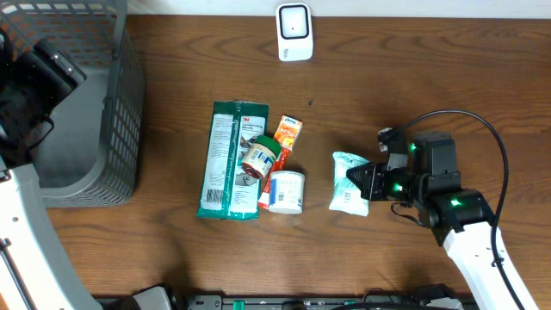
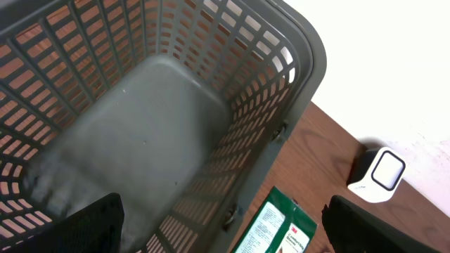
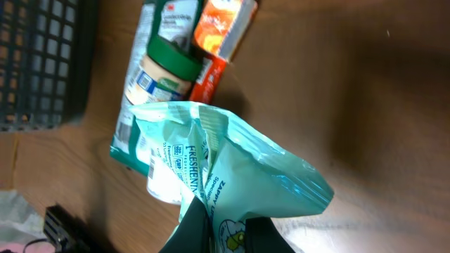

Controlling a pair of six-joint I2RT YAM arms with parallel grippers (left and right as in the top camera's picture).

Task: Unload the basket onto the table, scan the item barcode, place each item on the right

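Right claw (image 3: 223, 223) is pinched tight on one edge of the pale green packet (image 3: 232, 158), right of the grocery pile (image 1: 250, 164), probably for carrying to the scanner (image 1: 294, 32). Left claw (image 2: 223, 232) hangs wide, empty, above the basket (image 2: 295, 84).

The scene is carried by a dark brown wood-grain counter (image 1: 430, 77), whose far edge is met by a plain white surface (image 2: 401, 63); whether that is wall or floor cannot be told. The wood is lit evenly from above, and only soft shadows are cast on it.
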